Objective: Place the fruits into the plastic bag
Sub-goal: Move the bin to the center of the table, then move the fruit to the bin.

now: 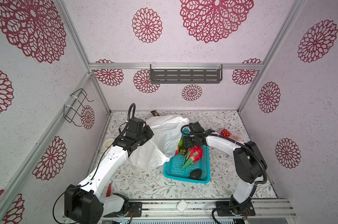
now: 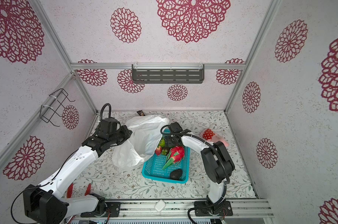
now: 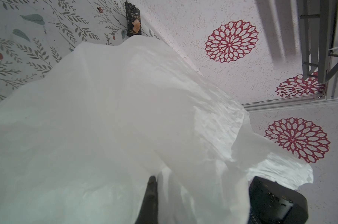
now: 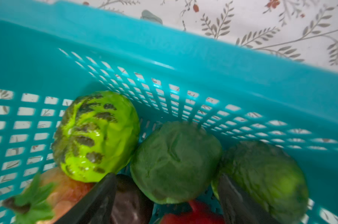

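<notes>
Floral-print table (image 1: 144, 186), walled in red-rosette paper: around the middle of the table sits a teal basket (image 1: 183, 179) with the fruits inside it. A dark, bumpy avocado (image 1: 195, 174) rests in the basket's near right corner. Midway along the basket lies a red-pink dragon fruit (image 1: 195, 154) with green scales. Just left of it are a dark mangosteen with a green cap (image 1: 183, 150) and a red strawberry (image 2: 158, 150) by the basket's left wall. At the basket's far end the right end effector (image 4: 166, 175) hangs among the produce, released, its fingers (image 4: 98, 195) spread wide on either side of a dark green round fruit (image 4: 175, 161); whether they touch it cannot be told. A glossy bright green piece (image 4: 96, 135) streaked with dark and a second green fruit (image 4: 265, 180) flank it against the basket's perforated wall. Left of the basket the translucent white plastic bag (image 1: 164, 135) stands crumpled and tall, its edge overlapping the basket's left rim in both top views. The left end effector (image 1: 150, 134), on the bag's side away from the basket, is clenched on a fold of the plastic, which fills the left wrist view. Right of the basket's far end, well apart, lies a red, white-dotted pink plush toy (image 1: 225, 132). Beyond the basket, behind the bag at the back wall, a dark snack packet (image 3: 133, 21) lies on the table.
</notes>
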{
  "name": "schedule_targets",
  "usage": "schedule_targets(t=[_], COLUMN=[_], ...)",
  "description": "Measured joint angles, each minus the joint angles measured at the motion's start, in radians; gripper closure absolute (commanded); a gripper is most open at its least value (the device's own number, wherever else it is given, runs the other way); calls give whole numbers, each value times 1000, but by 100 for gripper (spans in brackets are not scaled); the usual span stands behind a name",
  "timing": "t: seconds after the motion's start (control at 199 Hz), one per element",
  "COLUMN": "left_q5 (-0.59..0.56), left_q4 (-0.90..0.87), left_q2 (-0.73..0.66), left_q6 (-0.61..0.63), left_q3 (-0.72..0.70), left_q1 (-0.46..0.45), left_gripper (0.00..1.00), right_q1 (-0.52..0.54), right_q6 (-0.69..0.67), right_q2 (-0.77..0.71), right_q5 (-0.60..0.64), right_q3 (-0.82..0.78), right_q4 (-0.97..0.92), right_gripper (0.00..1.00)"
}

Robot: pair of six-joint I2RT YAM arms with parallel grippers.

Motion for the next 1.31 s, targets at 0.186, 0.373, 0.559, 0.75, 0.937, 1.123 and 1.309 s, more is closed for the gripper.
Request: schedule_targets(t=[0.186,0.373,0.559,0.75,0.937,1.123,1.309], left_q5=[0,0,-1,-3,-3,-2,2], left_q4=[-6,-13,-14,-15,-16,-19,-19], left_q2=[0,0,0,2,16,27,37], left_q6=[3,4,4,5,11,19,22], left_q3=[0,0,0,0,4,18,32], left_q1=[0,0,0,0,0,0,0], left_gripper=[100,100,100,100,100,100,100], right_q1=[-1,2,11,17,15,11,20], right_q6=[11,45,95,103,43,-20,-67], right_q2=[26,61,66,58,2,-86,-155], right_q5=[1,29,100,121,29,-148,-223], right_q3=[33,74,71,53,-38,-144,-156], right_q4=[-25,-18,13,33,86,105,85], right_gripper=[13,11,11,12,14,15,15])
